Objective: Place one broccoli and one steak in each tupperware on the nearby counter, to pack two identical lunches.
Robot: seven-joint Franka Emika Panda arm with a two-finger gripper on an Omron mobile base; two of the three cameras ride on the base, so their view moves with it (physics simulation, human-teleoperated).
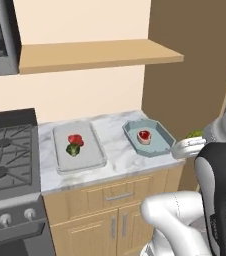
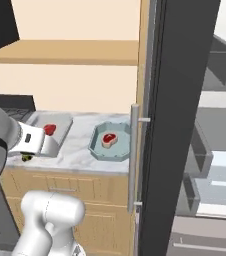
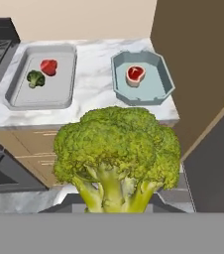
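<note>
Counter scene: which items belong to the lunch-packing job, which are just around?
Job:
- grey tray holding steak and broccoli
- teal tray holding second steak
- large broccoli held in the gripper
- counter

Just around:
- stove
- wooden shelf
- fridge door

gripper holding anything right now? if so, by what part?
Yes, the gripper is shut on a broccoli, held by the bottom of its stalk, with the green head pointing away from the hand.
</note>
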